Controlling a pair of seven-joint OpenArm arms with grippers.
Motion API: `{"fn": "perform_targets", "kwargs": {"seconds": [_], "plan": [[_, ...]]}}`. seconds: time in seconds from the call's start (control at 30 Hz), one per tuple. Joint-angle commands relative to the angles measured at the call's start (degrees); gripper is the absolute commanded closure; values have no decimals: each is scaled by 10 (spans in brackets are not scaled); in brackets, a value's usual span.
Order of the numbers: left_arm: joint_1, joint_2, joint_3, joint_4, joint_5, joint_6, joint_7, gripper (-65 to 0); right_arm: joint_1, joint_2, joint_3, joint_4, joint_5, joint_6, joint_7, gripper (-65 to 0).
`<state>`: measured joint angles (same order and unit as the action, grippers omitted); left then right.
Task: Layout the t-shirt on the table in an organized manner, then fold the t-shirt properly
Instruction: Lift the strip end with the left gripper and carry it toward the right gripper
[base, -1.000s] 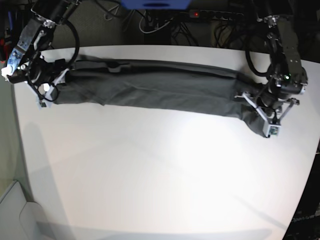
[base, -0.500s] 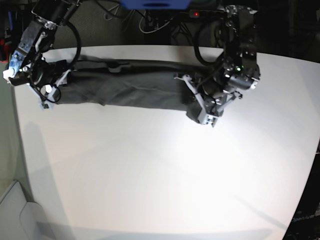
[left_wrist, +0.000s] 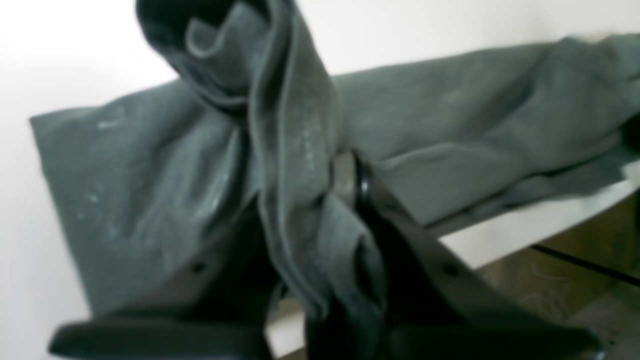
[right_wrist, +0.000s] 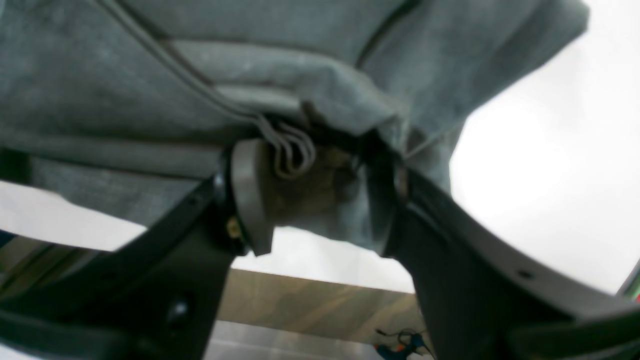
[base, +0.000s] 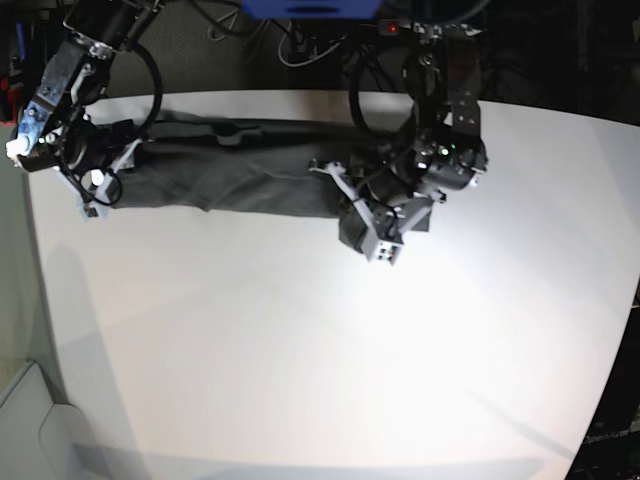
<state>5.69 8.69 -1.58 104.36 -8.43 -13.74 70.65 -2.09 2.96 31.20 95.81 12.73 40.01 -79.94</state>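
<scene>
The dark grey t-shirt (base: 230, 170) lies as a long folded band along the far side of the white table (base: 300, 350). My left gripper (base: 372, 240) is shut on the band's right end, which it holds lifted and doubled back over the middle. In the left wrist view a bunched fold of t-shirt (left_wrist: 450, 115) is pinched in the left gripper (left_wrist: 310, 235). My right gripper (base: 95, 185) stands at the band's left end by the table edge. There the right gripper (right_wrist: 315, 200) has its fingers wide apart, with hem folds of the t-shirt (right_wrist: 150, 75) hanging between them.
Cables and a power strip (base: 430, 30) run behind the table's far edge, beside a blue object (base: 310, 8). The wooden floor (right_wrist: 310, 300) shows under the table edge below the right gripper. White tabletop stretches toward the near side.
My left arm has swept leftward from the table's right side to the middle, carrying the shirt's right end so the band is shorter. The right arm has stayed still.
</scene>
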Motion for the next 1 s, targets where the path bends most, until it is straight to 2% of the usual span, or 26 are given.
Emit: {"fn": "perform_targets", "kwargs": {"seconds": [0.0, 0.07, 0.17, 0.23, 0.3, 0.57, 0.73, 0.97], "plan": [[-13, 3, 7, 10, -8, -2, -5, 0, 5, 4, 1, 7, 3, 0, -1, -298], [-15, 3, 29, 8, -8, 8, -5, 0, 6, 3, 0, 7, 3, 0, -1, -298], [-16, 3, 68, -8, -10, 71, -10, 0, 6, 3, -14, 7, 3, 0, -1, -298], [-16, 3, 80, -19, -13, 94, -34, 0, 6, 3, -20, 7, 3, 0, -1, -298], [-15, 3, 82, -28, -13, 96, -49, 0, 6, 3, -20, 7, 3, 0, -1, -298], [-19, 3, 82, -40, -14, 96, -50, 0, 6, 4, -20, 7, 3, 0, -1, -298], [-24, 3, 116, -48, -13, 98, -50, 0, 7, 4, -20, 7, 3, 0, -1, -298], [-34, 3, 117, -77, -13, 98, -53, -1, 9, 7, -20, 7, 3, 0, -1, -298]]}}
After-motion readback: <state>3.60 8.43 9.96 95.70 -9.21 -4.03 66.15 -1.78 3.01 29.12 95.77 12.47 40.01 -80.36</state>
